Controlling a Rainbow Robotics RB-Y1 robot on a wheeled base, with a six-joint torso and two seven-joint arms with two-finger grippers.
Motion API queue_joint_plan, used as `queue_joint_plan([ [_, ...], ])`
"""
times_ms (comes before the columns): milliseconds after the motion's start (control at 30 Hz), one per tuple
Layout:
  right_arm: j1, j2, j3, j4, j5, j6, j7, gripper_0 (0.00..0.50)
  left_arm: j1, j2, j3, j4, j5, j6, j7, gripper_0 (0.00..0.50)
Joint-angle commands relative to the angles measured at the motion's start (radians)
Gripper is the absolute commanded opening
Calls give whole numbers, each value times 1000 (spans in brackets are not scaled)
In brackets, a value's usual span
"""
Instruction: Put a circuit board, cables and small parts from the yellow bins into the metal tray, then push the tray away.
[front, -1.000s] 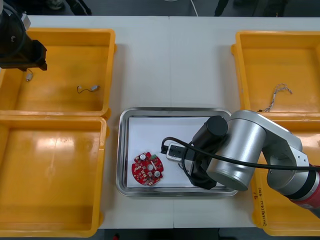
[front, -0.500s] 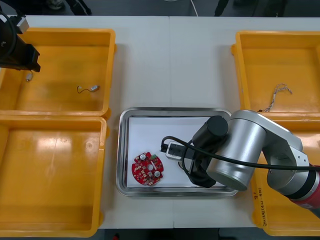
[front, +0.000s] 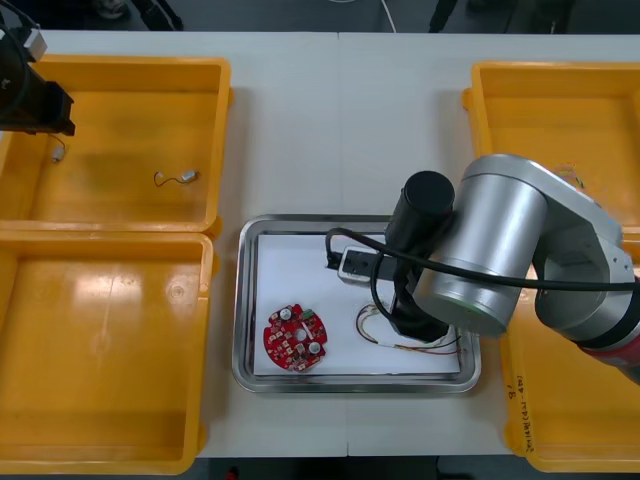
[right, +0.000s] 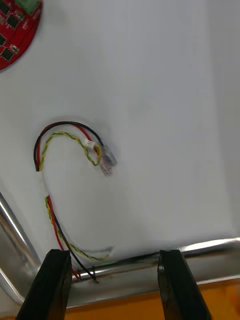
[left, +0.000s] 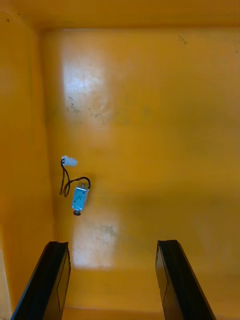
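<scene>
My right gripper (right: 112, 257) has let go, fingers spread; the cable (right: 40, 180) now lies in the tray (right: 210, 247) just beyond them, delivered.

yellow bins (front: 110, 340), red board (front: 296, 339), white tray (front: 290, 265)

Light table (front: 300, 130), seam down middle; dark floor (front: 280, 12) beyond.

Right arm (front: 500, 255): fat silver-grey rounded shell, black cylinder (front: 425, 205) at one end, thin black arm cable (front: 560, 284) slung across, red band (front: 625, 348) farther back. Left arm (front: 25, 95): black, blocky. Right gripper (right: 114, 255), left gripper (left: 112, 245): flat black fingers (right: 50, 285), squared tips.
</scene>
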Motion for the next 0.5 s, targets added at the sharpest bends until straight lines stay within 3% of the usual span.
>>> queue_joint_plan([
  [33,-67,6,-74,-67,-28,59,-111,500,-61,12,21,11,-18,-47,-47,500],
  [500,-154,-30,-366,-69,-232,61,-303,500,-64,-9,-16,81,-21,-216,-70,500],
])
